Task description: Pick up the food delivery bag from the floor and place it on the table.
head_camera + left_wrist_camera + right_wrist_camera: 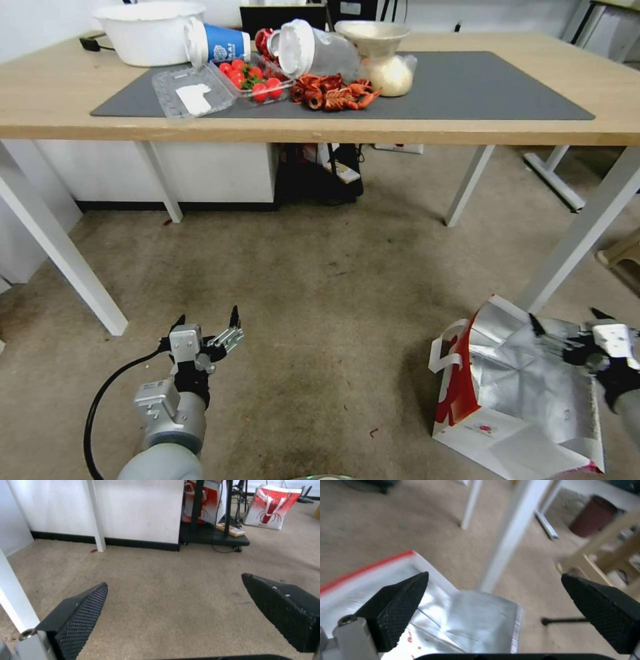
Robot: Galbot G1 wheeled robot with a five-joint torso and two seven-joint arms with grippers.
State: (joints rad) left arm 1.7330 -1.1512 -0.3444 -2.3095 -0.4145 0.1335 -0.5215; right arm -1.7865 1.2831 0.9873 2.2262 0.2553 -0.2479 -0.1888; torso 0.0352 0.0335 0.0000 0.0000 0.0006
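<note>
Right end effector [563, 323] fingers apart over food delivery bag [513, 393] | left end effector [207, 323] apart | wrist view: foil lining [480, 615]

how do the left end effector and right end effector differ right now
The left end effector hangs over bare beige carpet; the right end effector sits at the foil-lined mouth of the boxy white-and-red paper delivery bag. The left is far from the bag; the right has one finger over the silver lining. Both are open, holding nothing, low near the floor.
</note>
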